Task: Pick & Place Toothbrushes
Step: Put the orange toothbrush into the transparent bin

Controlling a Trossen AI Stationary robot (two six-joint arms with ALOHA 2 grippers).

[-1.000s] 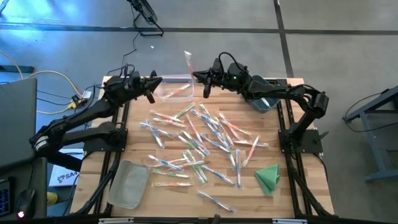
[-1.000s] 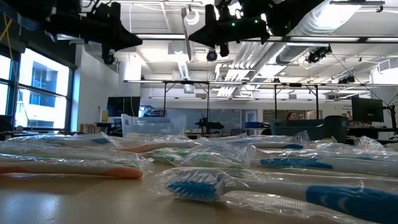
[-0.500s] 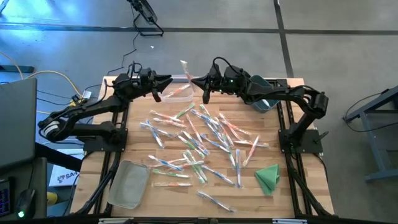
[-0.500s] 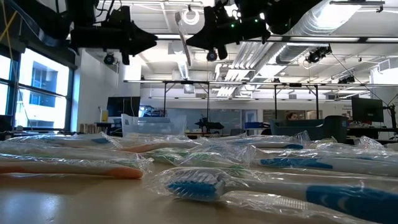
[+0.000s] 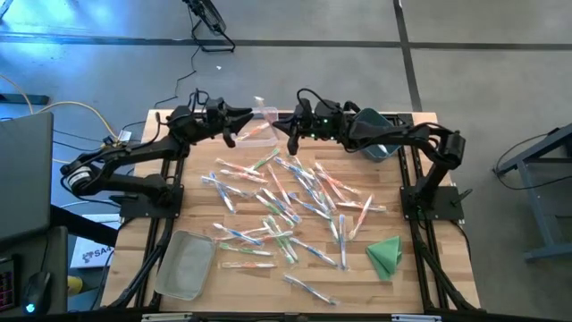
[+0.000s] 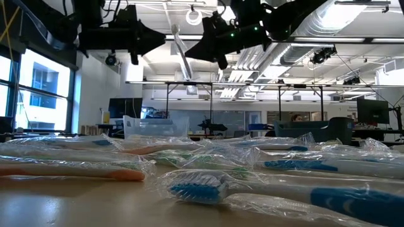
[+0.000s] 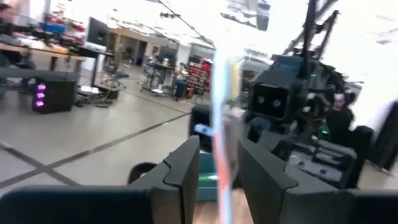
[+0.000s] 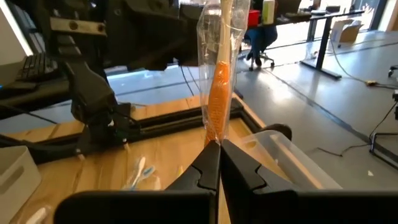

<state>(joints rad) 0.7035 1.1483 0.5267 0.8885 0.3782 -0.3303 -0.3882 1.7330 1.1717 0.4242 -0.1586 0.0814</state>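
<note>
Orange inside clear wrapping, a toothbrush [image 8: 217, 93] was pinched upright in the right gripper [image 8: 219, 148], whose fingers were clamped on its lower end, above the worktop's [image 5: 206, 215] far edge. Just beyond, the left gripper [image 7: 217, 163] stood parted just short of its blurred shaft. Remaining toothbrushes [image 5: 286, 201] lay scattered mid-worktop.

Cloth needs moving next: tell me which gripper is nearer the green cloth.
Right. The right gripper, holding a toothbrush, hangs over the table's far edge; the left gripper is beyond it, farther from the cloth.
</note>
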